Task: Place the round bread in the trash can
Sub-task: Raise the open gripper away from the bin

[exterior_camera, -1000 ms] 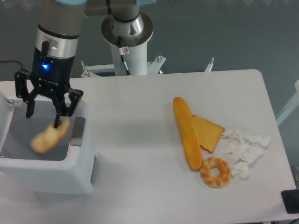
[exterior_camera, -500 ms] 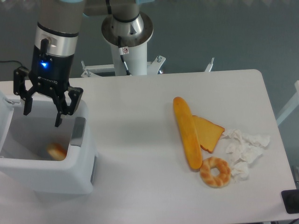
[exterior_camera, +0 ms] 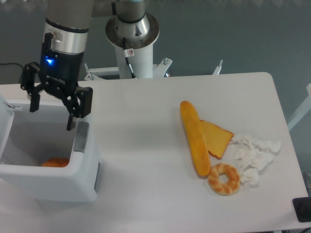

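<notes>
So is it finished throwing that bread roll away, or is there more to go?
It looks done: the round bread lies at the bottom of the trash can. The gripper is open and empty above the bin. The baguette, ring-shaped bread and toast slice aren't part of the job.

On my bench (exterior_camera: 146,145) lie a long baguette (exterior_camera: 195,138), a toast slice (exterior_camera: 217,137) touching it, a ring-shaped bread (exterior_camera: 224,178) and crumpled tissue (exterior_camera: 252,155)
</notes>
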Motion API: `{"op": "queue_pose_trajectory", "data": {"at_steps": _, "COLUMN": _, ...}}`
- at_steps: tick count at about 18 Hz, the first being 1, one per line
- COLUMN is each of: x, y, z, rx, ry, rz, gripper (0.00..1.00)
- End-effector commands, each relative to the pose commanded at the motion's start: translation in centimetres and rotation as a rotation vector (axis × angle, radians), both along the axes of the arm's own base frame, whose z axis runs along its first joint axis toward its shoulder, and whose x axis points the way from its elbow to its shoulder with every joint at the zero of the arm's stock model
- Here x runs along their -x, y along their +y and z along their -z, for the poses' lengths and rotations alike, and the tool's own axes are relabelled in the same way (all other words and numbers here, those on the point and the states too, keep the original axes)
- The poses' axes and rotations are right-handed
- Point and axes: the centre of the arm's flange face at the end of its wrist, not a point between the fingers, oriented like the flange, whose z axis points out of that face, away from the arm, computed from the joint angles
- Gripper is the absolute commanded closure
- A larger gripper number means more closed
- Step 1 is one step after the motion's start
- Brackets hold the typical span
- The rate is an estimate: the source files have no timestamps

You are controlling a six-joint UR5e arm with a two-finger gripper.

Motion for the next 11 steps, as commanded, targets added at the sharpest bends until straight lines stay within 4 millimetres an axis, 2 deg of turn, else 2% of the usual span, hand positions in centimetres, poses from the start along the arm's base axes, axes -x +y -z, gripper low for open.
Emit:
{"op": "queue_pose_trajectory", "data": {"at_steps": 7, "x": 1.2, "y": -1.9, "z": -0.7, "rx": 0.084, "ry": 0.243, "rz": 0.063, "gripper": 0.00}}
{"op": "queue_pose_trajectory", "data": {"at_steps": 11, "x": 1.4, "y": -2.1, "z": -0.6, "rx": 0.099, "ry": 0.264, "rz": 0.057, "gripper": 0.00}}
